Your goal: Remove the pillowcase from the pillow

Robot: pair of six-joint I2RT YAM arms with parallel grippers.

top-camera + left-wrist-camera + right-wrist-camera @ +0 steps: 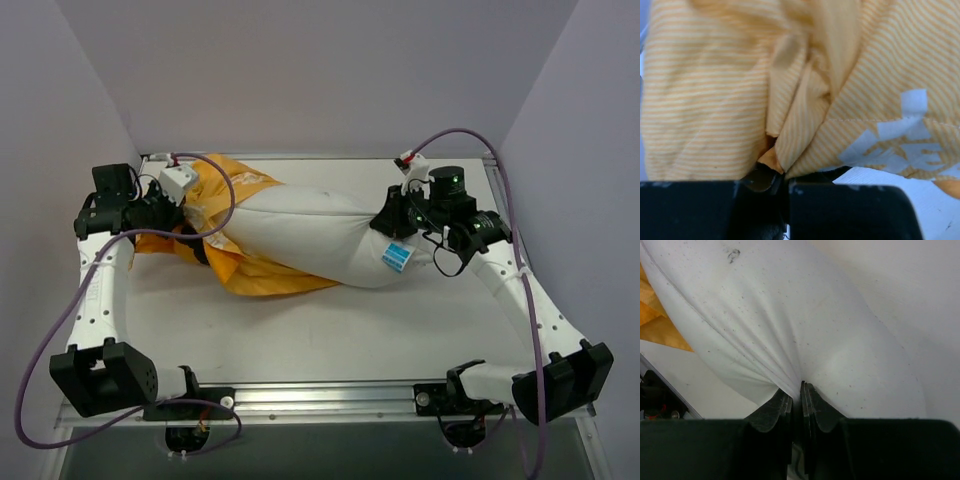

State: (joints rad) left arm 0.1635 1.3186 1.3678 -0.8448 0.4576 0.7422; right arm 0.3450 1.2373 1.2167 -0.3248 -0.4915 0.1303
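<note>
1. Pinching a bunched fold of pillowcase (715, 100) with left gripper (777, 176), jaws shut tight on the striped cloth.
2. Clamping pillow (815, 330) with right gripper (801, 390) at its right end, just beside the tag (398, 257), with white cloth puckered into the closed jaws.
3. Held up above the table (330, 340), left to right: pillowcase crumpled at the left end and sheathing only that end of pillow, with most of pillow bare.
4. Judged step: both ends gripped, set for the pull-apart. Well past halfway, last stretch of pillowcase to strip.
5. Next: draw left gripper further left, away from pillow. Hold right gripper firm as anchor, or ease it rightward.
6. Keep both pulls level and in line with pillow's long axis, to slide pillowcase off rather than lift the lot higher.
7. Watch the left pinch for slip: thin fold only, little cloth in the jaws. Re-grip deeper on stretch without slide.
8. Watch for a snag on the last pillow corner inside the bunch.
9. Top view shows that only the left end of pillow sits inside pillowcase.
</note>
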